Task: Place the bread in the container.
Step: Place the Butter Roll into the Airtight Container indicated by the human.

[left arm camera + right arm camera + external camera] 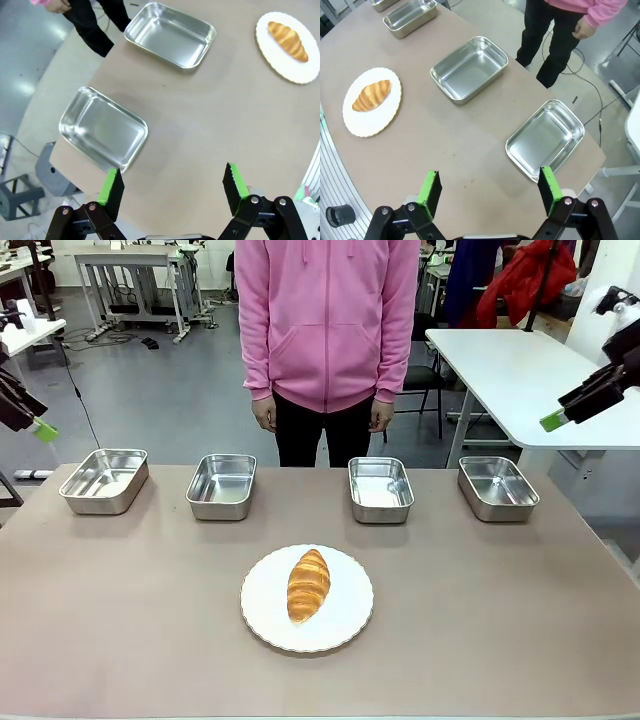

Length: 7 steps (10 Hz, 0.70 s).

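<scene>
Bread point(308, 584), a golden-brown croissant, lay on a round white plate point(262, 612) near the middle of the surface point(480, 630), its long axis pointing roughly away from the robot. Beyond the plate, four alike steel pans stood in a row across the far part of the surface, each apart from its neighbours: the far-left container point(104, 480), the inner-left container point(222, 485), the inner-right container point(380, 488) and the far-right container point(497, 487). Each showed a bare steel floor. The plate sat on the robot's side of the gap between the two inner ones, touching neither.

The left claw point(172, 177) hung high over the left end of the surface, its green pads spread wide with nothing between them. The right claw point(489, 177) hung above the right end, spread just as wide and holding nothing. Both were well apart from the bread. A person point(327, 330) in a pink top stood at the far side, hands down at the sides.
</scene>
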Motion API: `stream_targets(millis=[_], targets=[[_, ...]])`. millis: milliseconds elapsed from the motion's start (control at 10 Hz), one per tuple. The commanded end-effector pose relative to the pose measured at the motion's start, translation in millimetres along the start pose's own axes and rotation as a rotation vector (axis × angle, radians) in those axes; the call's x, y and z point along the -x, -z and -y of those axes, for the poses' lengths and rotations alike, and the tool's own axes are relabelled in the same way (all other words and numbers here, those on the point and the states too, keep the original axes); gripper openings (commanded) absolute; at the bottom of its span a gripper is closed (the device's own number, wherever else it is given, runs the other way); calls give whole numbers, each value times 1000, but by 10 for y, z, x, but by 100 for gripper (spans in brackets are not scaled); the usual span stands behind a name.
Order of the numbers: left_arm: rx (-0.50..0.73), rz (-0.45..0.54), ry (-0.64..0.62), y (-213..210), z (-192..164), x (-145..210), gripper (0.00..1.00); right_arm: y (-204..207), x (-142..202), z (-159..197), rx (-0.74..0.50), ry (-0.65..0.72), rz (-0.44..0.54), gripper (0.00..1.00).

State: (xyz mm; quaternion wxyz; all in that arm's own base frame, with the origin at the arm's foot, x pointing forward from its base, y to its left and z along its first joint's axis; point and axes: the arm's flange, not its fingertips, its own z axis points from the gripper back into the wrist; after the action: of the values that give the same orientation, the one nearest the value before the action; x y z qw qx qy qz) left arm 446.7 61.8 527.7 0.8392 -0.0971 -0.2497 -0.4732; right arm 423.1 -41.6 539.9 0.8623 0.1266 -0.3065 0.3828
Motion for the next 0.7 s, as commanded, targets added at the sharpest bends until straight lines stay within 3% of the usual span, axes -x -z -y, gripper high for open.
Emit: stream_targets(millis=[0,300,600], targets=[[8,15,-27,-34,59,-16,100,-32,-10,-43,-3,22,4,100],[1,37,6,-124,-29,21,100,-31,-6,-19,13,-1,-14,100],[118,195,0,-256,-108,132,100,-432,80,250,-41,18,119,100]])
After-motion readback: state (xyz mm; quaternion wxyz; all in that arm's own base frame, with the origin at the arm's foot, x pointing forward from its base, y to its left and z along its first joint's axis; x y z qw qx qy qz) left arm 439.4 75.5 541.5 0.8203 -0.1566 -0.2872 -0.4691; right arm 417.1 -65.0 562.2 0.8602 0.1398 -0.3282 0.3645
